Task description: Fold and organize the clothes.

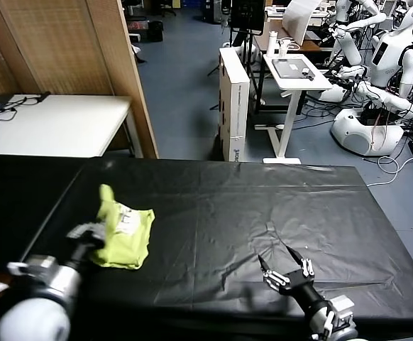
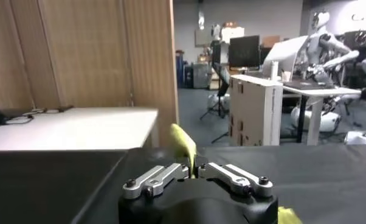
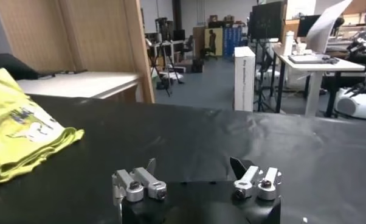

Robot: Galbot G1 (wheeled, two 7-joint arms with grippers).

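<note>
The big table with the black cloth cover [image 1: 221, 213] fills the lower half of the head view. On it, at the lower left of the frame, lies the lime yellow-green cotton T-shirt [image 1: 125, 229]. It is already folded into a small, thick bundle with a white printed patch on top. One corner sticks up, so it is not quite neat yet. The left gripper [image 1: 87, 233] is moving at the shirt's left edge, clenched on a bit of the cloth. It looks like only tidying is left. The right gripper [image 1: 287, 270], at the lower right, is spread wide and holds nothing.
</note>
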